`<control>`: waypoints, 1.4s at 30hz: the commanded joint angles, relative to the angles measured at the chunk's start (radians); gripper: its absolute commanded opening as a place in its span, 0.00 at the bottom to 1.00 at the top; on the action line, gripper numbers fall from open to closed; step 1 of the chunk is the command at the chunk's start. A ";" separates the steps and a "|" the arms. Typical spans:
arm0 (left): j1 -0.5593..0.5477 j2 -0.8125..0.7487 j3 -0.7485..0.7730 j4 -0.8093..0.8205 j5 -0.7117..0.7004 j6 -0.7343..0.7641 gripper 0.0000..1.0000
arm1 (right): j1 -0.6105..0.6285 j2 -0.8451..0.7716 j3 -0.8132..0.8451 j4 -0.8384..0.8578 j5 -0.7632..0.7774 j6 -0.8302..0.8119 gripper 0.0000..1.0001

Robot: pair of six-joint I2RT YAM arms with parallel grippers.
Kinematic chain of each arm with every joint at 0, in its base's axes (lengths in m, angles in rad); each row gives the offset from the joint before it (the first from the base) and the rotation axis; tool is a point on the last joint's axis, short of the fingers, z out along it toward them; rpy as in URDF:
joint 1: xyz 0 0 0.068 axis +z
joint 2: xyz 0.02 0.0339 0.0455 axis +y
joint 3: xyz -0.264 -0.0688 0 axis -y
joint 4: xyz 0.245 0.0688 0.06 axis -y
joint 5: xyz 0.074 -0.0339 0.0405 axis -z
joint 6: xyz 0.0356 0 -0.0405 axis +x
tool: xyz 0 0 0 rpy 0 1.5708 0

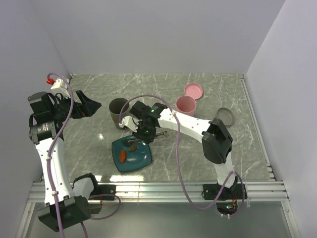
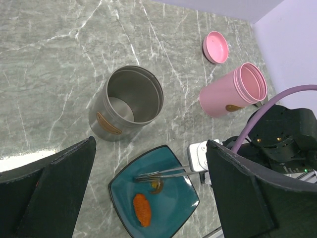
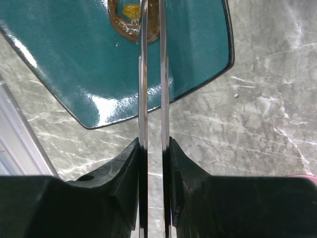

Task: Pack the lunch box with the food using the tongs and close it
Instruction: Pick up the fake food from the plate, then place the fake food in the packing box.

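- the tongs [image 3: 143,74] are clamped between the 2 fingers [image 3: 124,168] of the right pincer [image 3: 152,148]. its jaws press on the outer sides of both silver arms, which run almost parallel with only a thin gap between them.
- from the fingertips of the right pincer the tongs reach straight ahead, out over the teal plate [image 3: 74,59].
- the brown piece [image 3: 124,22], which has a yellow spot on it, lies on the plate ahead of the right pincer, at the far end of the tongs. the 2 arms cross its edge, but i cannot tell whether they pinch it.
- the orange piece [image 2: 142,209] lies on the same plate, farther from the right pincer than the brown piece, touching neither it nor the tongs.
- the plate sits flat on the marble table [image 1: 163,84], below and ahead of the right pincer.
- a steel canister [image 2: 126,101] stands upright and open, just beside the right pincer and between the 2 pincers.
- a pink canister [image 2: 233,89] stands upright and open behind the right pincer, near its arm. a pink lid [image 2: 216,47] lies beyond it, farther from the pincer.
- a grey lid [image 1: 225,115] lies by the right arm's elbow, well apart from both pincers.
- the left pincer [image 2: 151,144] hangs above the table with its jaws spread wide, gripping nothing. the steel canister and the plate lie below it.
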 commanded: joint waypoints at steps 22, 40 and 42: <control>0.003 0.018 0.006 0.063 0.054 0.006 0.99 | -0.177 -0.172 0.411 -0.055 -0.175 0.074 0.00; 0.003 0.020 -0.006 0.152 0.014 -0.109 0.99 | -0.209 0.020 0.554 0.173 -0.093 0.160 0.00; 0.004 0.018 -0.011 0.156 0.009 -0.111 0.99 | -0.211 0.027 0.536 0.183 -0.096 0.164 0.00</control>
